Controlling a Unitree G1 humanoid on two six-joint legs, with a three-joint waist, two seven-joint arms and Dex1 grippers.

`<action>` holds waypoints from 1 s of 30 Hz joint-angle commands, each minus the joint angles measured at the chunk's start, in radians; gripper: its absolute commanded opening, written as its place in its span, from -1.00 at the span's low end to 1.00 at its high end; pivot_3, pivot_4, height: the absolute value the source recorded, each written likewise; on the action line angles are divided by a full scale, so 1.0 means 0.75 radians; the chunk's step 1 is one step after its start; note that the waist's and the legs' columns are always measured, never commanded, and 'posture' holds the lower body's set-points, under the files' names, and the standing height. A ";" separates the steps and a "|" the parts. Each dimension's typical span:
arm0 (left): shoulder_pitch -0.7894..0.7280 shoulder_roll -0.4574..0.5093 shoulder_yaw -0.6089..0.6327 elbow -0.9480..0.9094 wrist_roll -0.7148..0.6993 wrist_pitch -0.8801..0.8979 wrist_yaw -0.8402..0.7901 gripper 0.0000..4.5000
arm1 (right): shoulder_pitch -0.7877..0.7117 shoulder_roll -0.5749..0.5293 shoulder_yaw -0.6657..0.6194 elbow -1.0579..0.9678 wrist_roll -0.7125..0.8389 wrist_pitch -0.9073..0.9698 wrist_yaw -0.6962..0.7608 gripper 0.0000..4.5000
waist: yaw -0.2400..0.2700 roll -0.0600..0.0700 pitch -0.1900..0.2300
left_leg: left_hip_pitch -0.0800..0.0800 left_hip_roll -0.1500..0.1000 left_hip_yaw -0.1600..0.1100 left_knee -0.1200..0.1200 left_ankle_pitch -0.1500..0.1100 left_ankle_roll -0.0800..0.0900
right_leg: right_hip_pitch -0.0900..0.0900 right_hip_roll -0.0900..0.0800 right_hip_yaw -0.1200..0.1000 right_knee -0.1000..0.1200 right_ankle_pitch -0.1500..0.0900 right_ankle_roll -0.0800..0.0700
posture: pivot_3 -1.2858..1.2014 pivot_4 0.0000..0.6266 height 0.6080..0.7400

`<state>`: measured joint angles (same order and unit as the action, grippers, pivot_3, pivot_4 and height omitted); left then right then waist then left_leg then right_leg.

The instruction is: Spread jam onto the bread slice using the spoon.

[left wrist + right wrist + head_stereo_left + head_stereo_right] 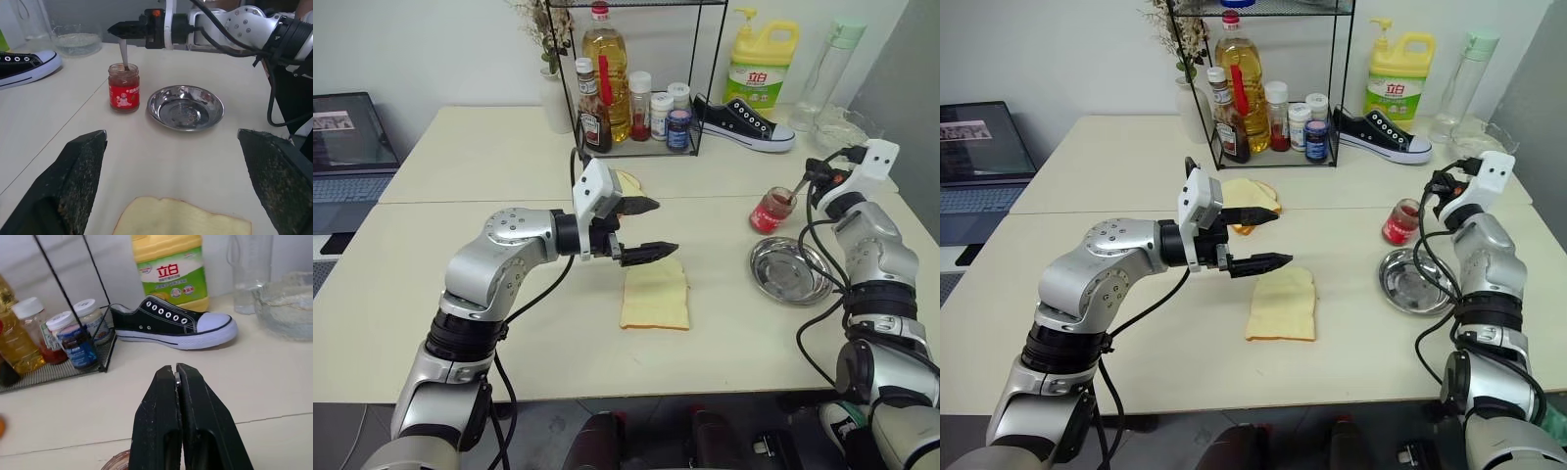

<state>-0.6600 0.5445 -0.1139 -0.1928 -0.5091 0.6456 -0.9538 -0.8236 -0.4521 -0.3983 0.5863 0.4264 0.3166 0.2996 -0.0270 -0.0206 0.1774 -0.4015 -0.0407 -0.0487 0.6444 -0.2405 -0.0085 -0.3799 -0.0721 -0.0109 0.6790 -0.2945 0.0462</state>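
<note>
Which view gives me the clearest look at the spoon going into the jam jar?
The left wrist view: the spoon hangs from the right gripper straight into the open jam jar. Both eye views show it smaller and farther off. The right wrist view shows a sliver of metal between shut fingers.

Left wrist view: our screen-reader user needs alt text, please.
The right tool holds the spoon dipped in the jam jar beside a steel plate. The left tool's open fingers frame the bread slice below.
</note>
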 commanded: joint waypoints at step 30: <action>-0.017 0.002 0.025 -0.037 -0.016 -0.013 -0.012 1.00 | -0.072 0.018 -0.158 -0.163 0.229 0.171 -0.124 -0.99 | -0.002 0.000 0.000 | 0.000 0.000 0.000 0.000 0.000 0.000 | 0.000 0.000 0.000 0.000 0.000 0.000 | 0.03 -0.52 1.00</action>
<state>-0.6602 0.5444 -0.1140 -0.1925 -0.5090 0.6456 -0.9591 -0.8402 -0.4285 -0.4802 0.5221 0.5623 0.4373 0.2198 -0.0284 -0.0204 0.1774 -0.4015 -0.0407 -0.0485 0.6444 -0.2405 -0.0085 -0.3800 -0.0721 -0.0109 0.6792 -0.2945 0.0462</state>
